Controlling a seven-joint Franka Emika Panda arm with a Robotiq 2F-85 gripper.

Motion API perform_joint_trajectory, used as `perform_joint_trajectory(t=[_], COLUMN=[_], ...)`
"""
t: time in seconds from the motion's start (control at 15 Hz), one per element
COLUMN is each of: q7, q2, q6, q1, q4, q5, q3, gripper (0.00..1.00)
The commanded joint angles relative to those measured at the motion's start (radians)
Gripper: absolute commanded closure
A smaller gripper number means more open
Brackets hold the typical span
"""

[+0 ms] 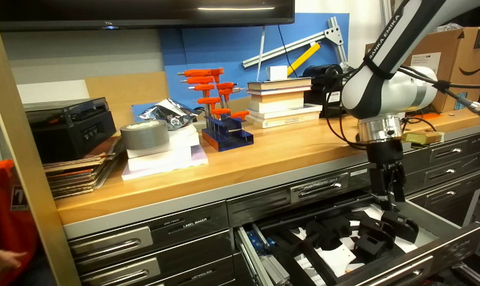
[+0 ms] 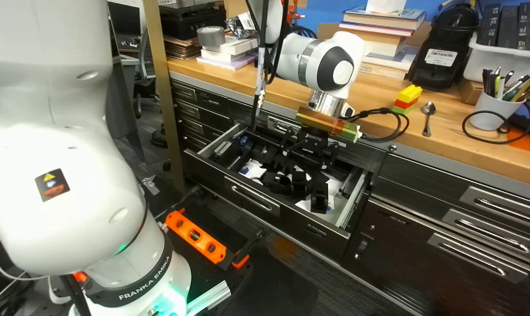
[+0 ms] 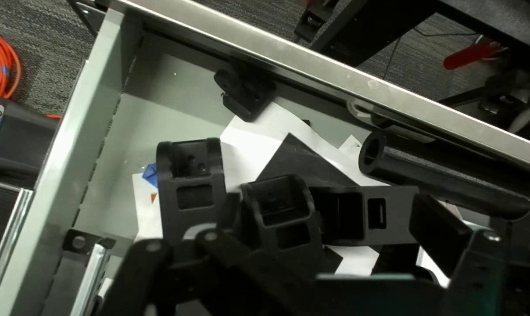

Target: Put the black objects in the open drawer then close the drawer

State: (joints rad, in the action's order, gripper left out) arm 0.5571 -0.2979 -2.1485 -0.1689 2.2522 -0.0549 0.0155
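Pincer (image 3: pixel 335 219) points downward over the drawer (image 2: pixel 295 221), in front of the cabinet (image 2: pixel 423 180). Fingers (image 3: pixel 438 230) set wide apart in the wrist view, nothing gripped. Whether either tip brushes a piece beneath: cannot tell.

Black objects (image 2: pixel 300 184) lie inside the drawer, below the pincer and forward of it. Drawer stands pulled out, not yet closed.

Wrist view, pincer as reference: slotted black bracket (image 3: pixel 195 193) outside the picture-left finger. Black holder (image 3: pixel 284 210), like in shape, beneath the gap between the fingers, near part hidden. Flat black block (image 3: pixel 392 215) with two openings, also beneath that gap. Black tube (image 3: pixel 445 180) lying aslant, ahead of the picture-right finger. Small black part (image 3: pixel 247 90) farthest ahead of the pincer, close to the drawer's front wall. White paper (image 3: pixel 247 153) under several of these.

In an exterior view, picture-left of the pincer, inside the drawer: blue item (image 2: pixel 243 141) and silver metal piece (image 2: pixel 222 148), both too small to name.

Wooden benchtop (image 2: pixel 379 96) above and behind the pincer. On it, picture-right of the pincer in an exterior view: stacked toy bricks (image 2: pixel 407 98), spoon (image 2: pixel 428 116), white cup of pens (image 2: pixel 488 107). Stack of books (image 1: pixel 279 105) higher up, behind the pincer, in both exterior views. Well apart, picture-left of the pincer in an exterior view: orange-handled tools (image 1: pixel 204 87) in a blue stand (image 1: pixel 232 139), then a roll of grey tape (image 1: pixel 144 136) on top of a small pile (image 1: pixel 164 159).
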Motion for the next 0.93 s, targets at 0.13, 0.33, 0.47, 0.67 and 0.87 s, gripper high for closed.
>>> perform_joint_trajectory(t=[0.13, 0.33, 0.47, 0.67, 0.87], q7=[-0.048, -0.054, -0.080, -0.102, -0.129], q2=[0.133, 0.184, 0.207, 0.248, 0.301], q6=[0.001, -0.032, -0.063, -0.132, -0.198], q1=[-0.019, -0.026, -0.023, -0.023, -0.021], q4=[0.074, 0.115, 0.156, 0.257, 0.363], q5=[0.126, 0.273, 0.354, 0.475, 0.584], q3=[0.010, 0.020, 0.033, 0.053, 0.072], gripper=[0.00, 0.00, 0.00, 0.00, 0.00])
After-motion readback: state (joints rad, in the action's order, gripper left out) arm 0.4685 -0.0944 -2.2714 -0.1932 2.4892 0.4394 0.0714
